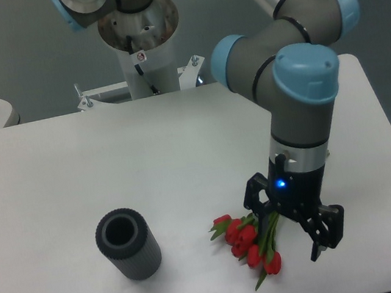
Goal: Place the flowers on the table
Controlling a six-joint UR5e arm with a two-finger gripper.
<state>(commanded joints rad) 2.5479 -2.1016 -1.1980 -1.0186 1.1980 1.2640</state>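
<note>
The flowers (pixel 249 245), a bunch of red tulips with green leaves, lie flat on the white table (pixel 66 174) near its front edge. Their stems run up and to the right and disappear behind my wrist. My gripper (pixel 291 216) hangs just right of the blooms, over the stem part of the bunch. Its two black fingers (pixel 326 230) stand spread apart and open, with nothing clamped between them.
A dark grey ribbed cylinder (pixel 128 244) stands upright at the front left, well apart from the bunch. The arm's base column (pixel 141 36) rises behind the table's far edge. The table's right edge lies close to the gripper.
</note>
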